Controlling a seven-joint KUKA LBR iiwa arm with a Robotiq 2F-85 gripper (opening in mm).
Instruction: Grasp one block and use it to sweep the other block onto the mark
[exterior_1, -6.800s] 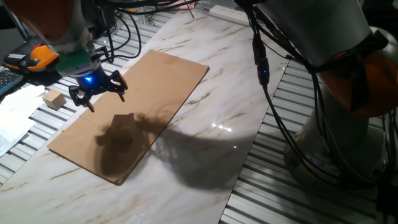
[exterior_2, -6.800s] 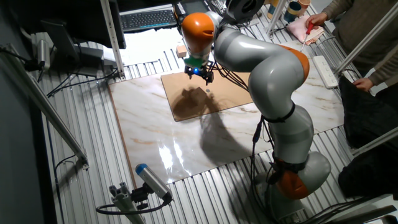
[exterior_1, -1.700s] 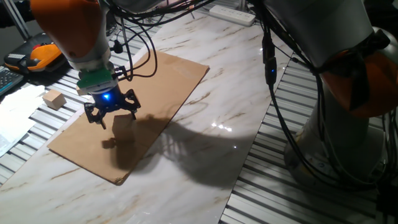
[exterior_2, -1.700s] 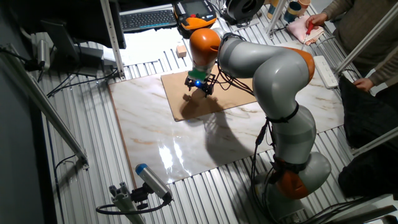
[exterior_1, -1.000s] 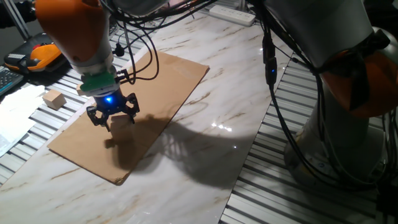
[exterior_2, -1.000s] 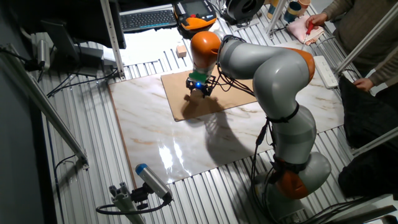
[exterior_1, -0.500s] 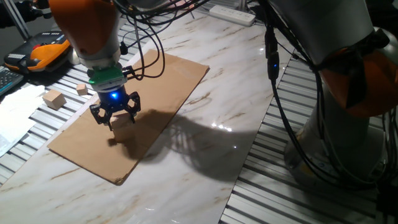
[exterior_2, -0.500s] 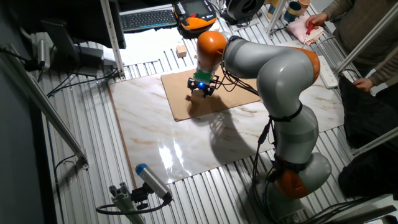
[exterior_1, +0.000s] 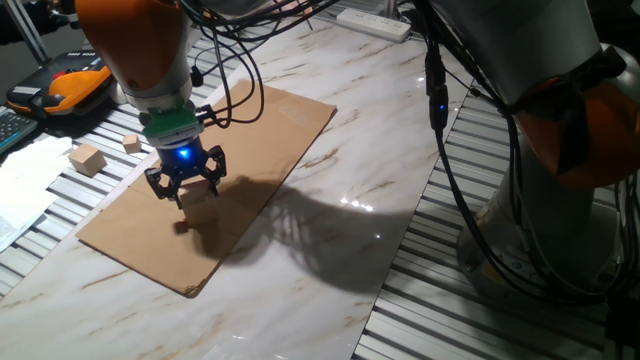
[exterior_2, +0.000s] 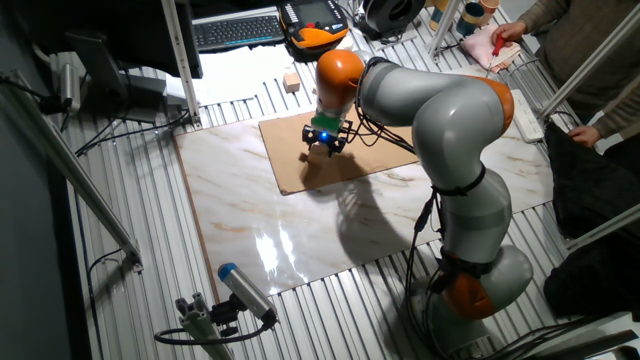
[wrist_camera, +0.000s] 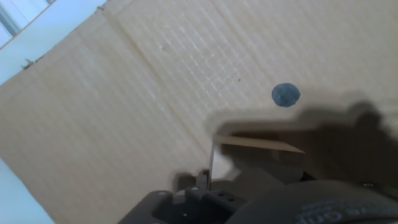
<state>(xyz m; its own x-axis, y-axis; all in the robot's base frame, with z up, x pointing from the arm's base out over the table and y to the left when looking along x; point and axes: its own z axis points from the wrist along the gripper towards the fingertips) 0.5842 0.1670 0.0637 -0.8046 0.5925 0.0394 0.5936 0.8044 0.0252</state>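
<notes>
gripping one block (exterior_1: 199, 194) low over the cardboard sheet (exterior_1: 262, 130), gripper (exterior_1: 186, 192) near the mark (wrist_camera: 285, 95)

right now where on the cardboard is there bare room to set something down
The far half of the cardboard sheet, toward its corner near the marble, is bare. So is the near strip along the front edge. It is crowded mid-sheet: the gripper hangs over the block there, and the hand view shows the mark close beside the block.
</notes>
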